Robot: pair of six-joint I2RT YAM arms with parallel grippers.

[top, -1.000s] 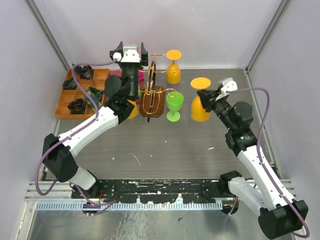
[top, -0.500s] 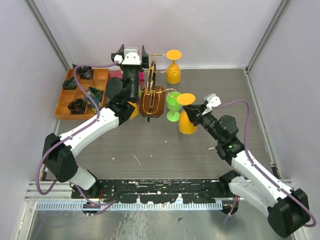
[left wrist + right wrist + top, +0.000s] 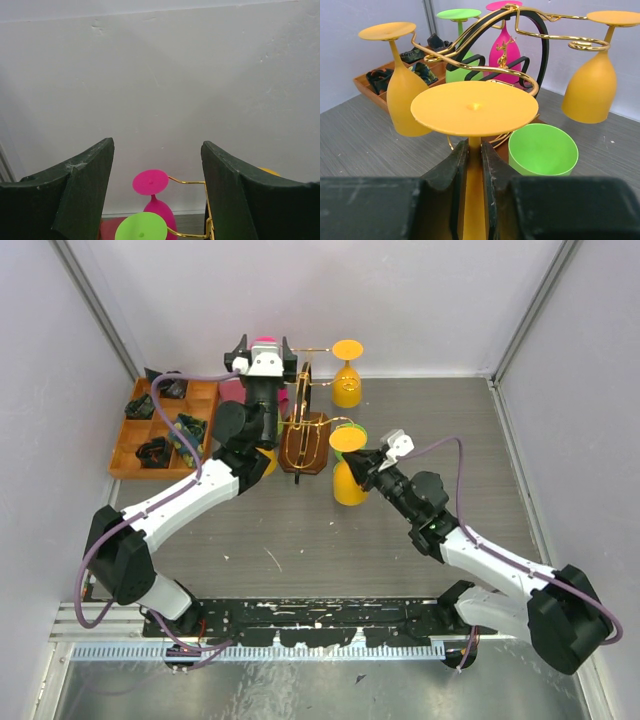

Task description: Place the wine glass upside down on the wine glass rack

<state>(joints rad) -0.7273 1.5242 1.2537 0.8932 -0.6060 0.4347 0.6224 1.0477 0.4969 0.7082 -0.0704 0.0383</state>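
An orange wine glass [image 3: 347, 478] hangs upside down, foot up, with my right gripper [image 3: 368, 468] shut on its stem. In the right wrist view its round foot [image 3: 474, 107] sits just above my gripper [image 3: 474, 155], a short way before the wine glass rack [image 3: 579, 46]. The rack [image 3: 303, 435], gold wire on a brown base, holds inverted glasses: two orange [image 3: 402, 95] [image 3: 590, 85], a pink one [image 3: 505, 50] and a green one [image 3: 458, 15]. My left gripper [image 3: 263, 345] is open, raised at the rack's left; its view looks past pink [image 3: 150, 181] and green [image 3: 141, 228] feet.
A green goblet [image 3: 543, 149] stands upright, mouth up, right beside the held glass and the rack's base. An orange wooden tray [image 3: 135, 435] with dark small parts lies at the left. White walls close in the back and both sides.
My right arm has carried the orange glass leftward, from the table's right side to just in front of the rack and the green goblet. The left gripper has barely shifted.
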